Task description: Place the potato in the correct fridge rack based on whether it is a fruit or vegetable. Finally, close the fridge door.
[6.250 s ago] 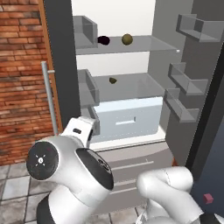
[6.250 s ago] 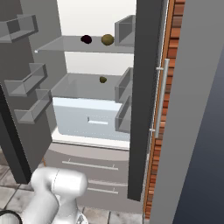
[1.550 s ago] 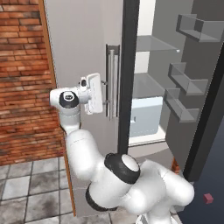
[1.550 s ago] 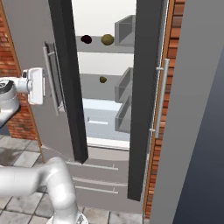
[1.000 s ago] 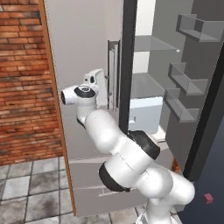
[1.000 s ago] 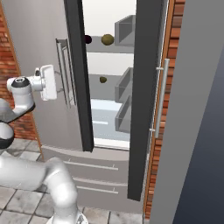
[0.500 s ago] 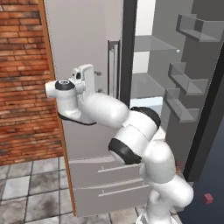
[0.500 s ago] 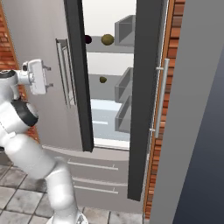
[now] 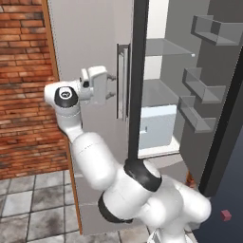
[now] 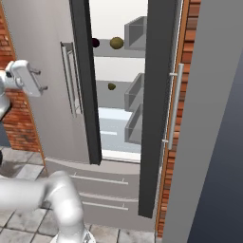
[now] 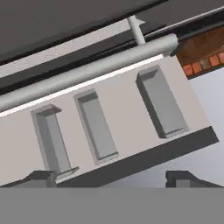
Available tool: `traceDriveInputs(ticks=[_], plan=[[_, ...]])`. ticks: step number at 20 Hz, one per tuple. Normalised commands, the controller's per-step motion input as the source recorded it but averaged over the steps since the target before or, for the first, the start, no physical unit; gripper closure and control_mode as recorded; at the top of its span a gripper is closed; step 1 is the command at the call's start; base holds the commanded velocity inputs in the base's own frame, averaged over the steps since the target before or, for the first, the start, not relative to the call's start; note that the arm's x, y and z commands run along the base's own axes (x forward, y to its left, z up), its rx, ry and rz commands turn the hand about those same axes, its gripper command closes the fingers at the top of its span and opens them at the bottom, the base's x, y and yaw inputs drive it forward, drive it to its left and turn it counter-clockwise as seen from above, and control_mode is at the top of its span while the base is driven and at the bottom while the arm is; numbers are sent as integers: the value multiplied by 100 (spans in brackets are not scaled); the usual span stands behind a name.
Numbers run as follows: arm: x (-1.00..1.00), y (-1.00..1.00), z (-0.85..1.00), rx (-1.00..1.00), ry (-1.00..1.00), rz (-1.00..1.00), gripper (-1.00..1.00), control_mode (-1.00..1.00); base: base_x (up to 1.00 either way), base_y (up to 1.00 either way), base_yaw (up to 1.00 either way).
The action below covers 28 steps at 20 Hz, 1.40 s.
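Note:
The potato (image 10: 116, 42) lies on the upper fridge rack (image 10: 124, 53), seen through the gap between the doors. That rack (image 9: 166, 47) is a thin grey pane. The left fridge door (image 9: 90, 42) stands almost shut, and the right fridge door (image 10: 209, 118) hangs wide open. My gripper (image 9: 112, 85) is open and holds nothing, just left of the left door's vertical handle (image 9: 122, 80) without gripping it. In the right base view the gripper (image 10: 41, 79) hovers in front of the left door (image 10: 42, 118). The hand view looks past the handle bar (image 11: 87, 65).
A near-black item (image 10: 95, 42) sits beside the potato, and a small dark-olive item (image 10: 111, 86) lies on the shelf below. A white drawer box (image 9: 159, 128) fills the lower interior. Grey bins (image 9: 197, 114) line the right door. A brick wall (image 9: 23, 95) stands at left.
The left door has swung from wide open to nearly shut, pushed by my hand at its handle. In the last half second the hand barely moved while the arm's elbow shifted.

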Motion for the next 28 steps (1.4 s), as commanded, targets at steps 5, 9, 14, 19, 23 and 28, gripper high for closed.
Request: traceDriveInputs(ticks=[5, 9, 14, 19, 23, 28], plan=[[-100, -60, 30, 33, -34, 10, -100, -100, 0, 0, 0], [-100, -87, 6, 52, -26, 25, -100, -100, 0, 0, 0], [-100, -96, 2, 51, -24, 21, -100, -100, 0, 0, 0], [-100, -76, -1, 41, -15, 3, -100, -100, 0, 0, 0], [-100, -85, 0, 36, -15, 0, -100, -100, 0, 0, 0], [-100, -97, -2, 30, -20, -2, -100, -100, 0, 0, 0]])
